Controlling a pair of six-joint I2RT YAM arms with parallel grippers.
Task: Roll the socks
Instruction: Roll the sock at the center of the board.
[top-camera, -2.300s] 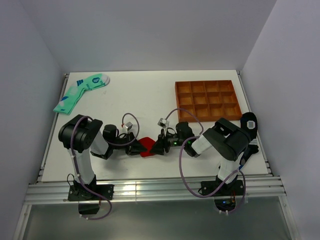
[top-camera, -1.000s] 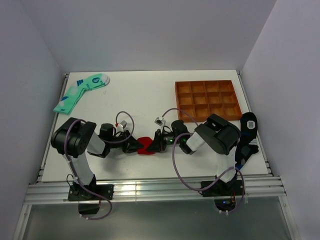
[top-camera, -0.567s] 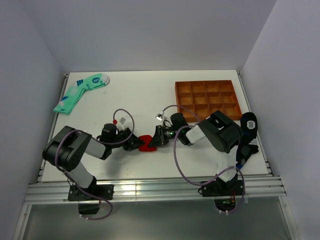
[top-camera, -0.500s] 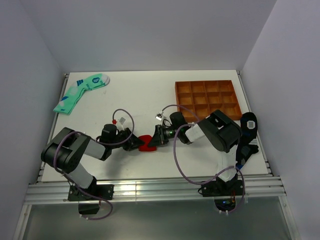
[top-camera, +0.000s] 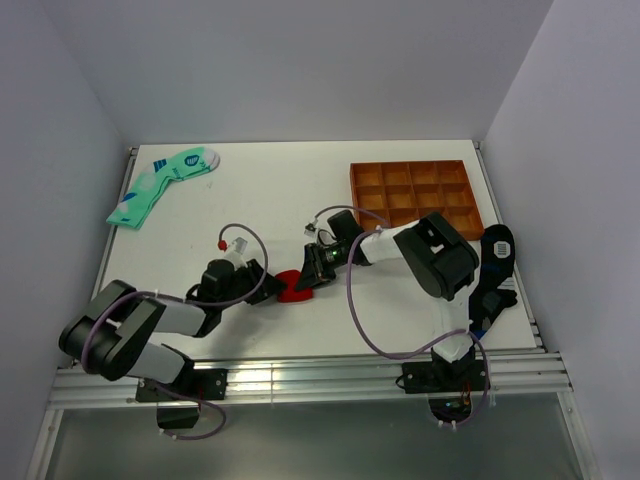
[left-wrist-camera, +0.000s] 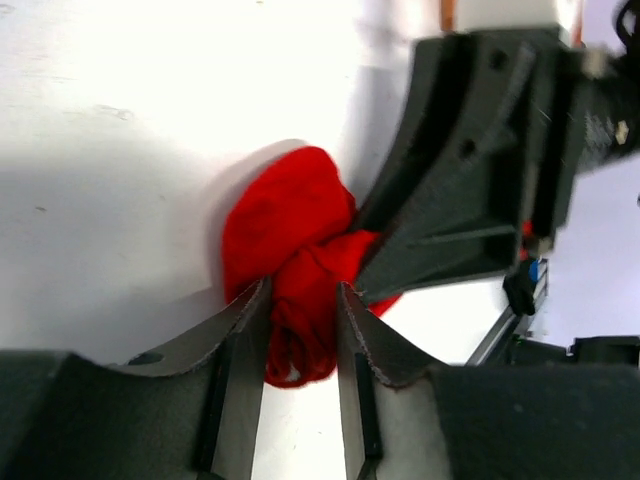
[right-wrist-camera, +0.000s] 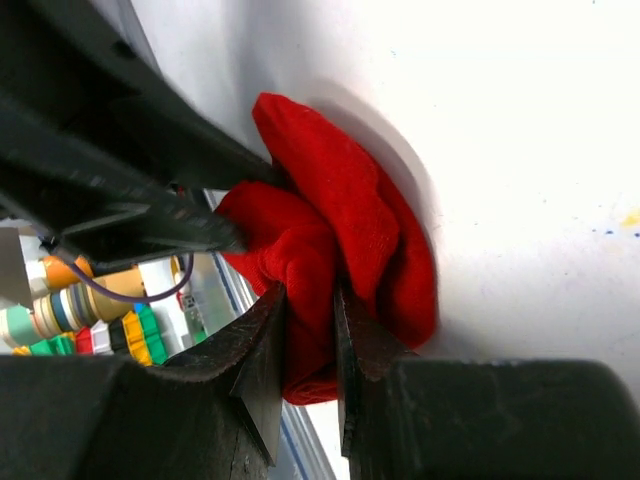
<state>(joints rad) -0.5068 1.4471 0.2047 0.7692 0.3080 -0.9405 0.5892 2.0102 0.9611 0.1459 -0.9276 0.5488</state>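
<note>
The red socks (top-camera: 291, 286) lie bunched in a small wad on the white table, between the two arms. My left gripper (top-camera: 270, 291) comes at the wad from the left and is shut on a fold of it; the fabric (left-wrist-camera: 300, 290) fills the gap between its fingers. My right gripper (top-camera: 304, 279) comes from the right and is shut on another fold (right-wrist-camera: 305, 275) of the same wad. The right gripper's black fingers (left-wrist-camera: 470, 180) show in the left wrist view, pressed against the fabric. The two grippers nearly touch.
A brown tray (top-camera: 414, 200) with compartments stands at the back right. A mint-green sock (top-camera: 160, 183) lies at the back left. A black sock with a white pattern (top-camera: 495, 248) hangs at the table's right edge, beside the right arm.
Both grippers, holding the red wad, have shifted slightly towards the back. The left arm has folded down low over the table and the right arm has stretched out flatter. The wad looks tighter.
</note>
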